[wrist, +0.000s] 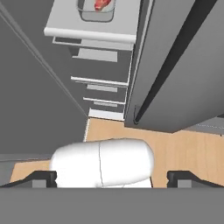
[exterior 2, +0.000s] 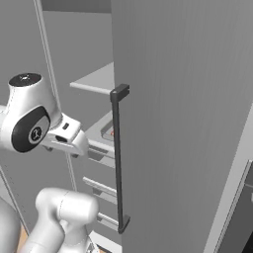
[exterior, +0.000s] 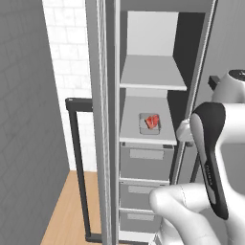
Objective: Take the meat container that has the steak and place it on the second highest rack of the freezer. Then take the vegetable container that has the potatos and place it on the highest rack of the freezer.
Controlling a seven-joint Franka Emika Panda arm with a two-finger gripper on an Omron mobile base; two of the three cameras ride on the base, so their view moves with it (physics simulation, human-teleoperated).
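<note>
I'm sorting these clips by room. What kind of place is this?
Probably a kitchen: an open freezer with shelves and drawers, a tray of steak on one shelf, a white tiled wall and wood floor.

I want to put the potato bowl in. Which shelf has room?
The highest rack is bare from side wall to side wall. The second highest rack is more crowded: the meat container with the steak sits mid-shelf, leaving strips either side.
</note>
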